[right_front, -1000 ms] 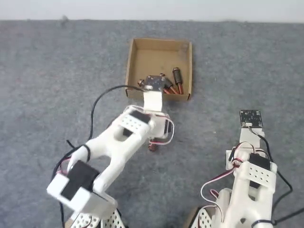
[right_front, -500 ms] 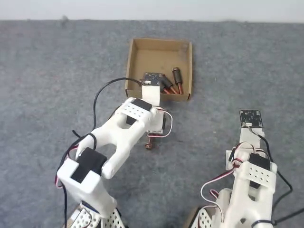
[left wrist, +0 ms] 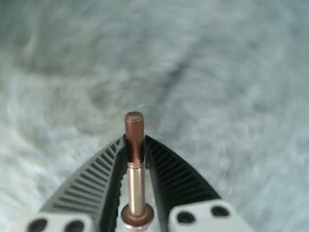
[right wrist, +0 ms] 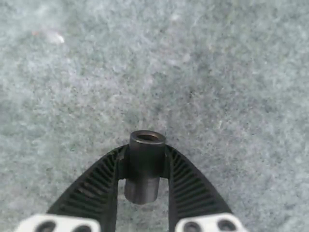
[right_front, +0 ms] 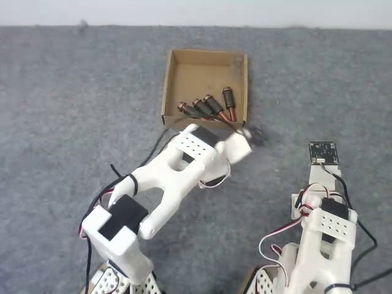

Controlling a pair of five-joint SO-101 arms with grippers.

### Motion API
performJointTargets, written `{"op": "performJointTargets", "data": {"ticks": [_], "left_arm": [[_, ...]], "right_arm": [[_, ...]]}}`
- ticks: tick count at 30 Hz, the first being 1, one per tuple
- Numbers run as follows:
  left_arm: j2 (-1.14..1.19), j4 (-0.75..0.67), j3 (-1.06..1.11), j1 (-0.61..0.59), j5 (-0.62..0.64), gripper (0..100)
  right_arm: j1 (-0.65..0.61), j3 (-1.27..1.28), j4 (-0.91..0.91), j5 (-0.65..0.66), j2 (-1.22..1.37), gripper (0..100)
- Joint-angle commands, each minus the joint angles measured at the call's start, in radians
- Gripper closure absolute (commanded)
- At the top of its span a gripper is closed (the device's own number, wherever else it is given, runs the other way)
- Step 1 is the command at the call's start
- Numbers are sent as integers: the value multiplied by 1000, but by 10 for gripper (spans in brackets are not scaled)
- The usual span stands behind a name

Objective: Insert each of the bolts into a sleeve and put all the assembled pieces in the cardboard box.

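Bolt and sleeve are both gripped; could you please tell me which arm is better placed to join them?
Probably left: the left gripper holds the bolt tip-out, stretched toward the right gripper, which holds the sleeve with its opening clear.

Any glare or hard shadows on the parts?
Left wrist view: mild glint along the bolt's smooth shank, nothing blown out. Right wrist view: sleeve evenly lit, bore dark. High view: flat, even light, no hard shadow in the box.

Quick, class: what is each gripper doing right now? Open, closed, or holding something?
Left gripper: closed on a bolt.
Right gripper: closed on a sleeve.
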Motion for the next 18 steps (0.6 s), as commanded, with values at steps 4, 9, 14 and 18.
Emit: {"op": "performJointTargets", "data": {"ticks": [4,9,14,18], "left_arm": [[-8,43,-154,120,-164,987],[-6,21,-156,152,-38,870],[-15,21,-159,107,64,813],[-57,31,-151,101,173,813]], "right_arm": [[10,-8,-18,11,-27,993],[10,-8,-18,12,-27,993],[10,-8,-18,14,-27,993],[10,-8,-18,15,-27,993]]}}
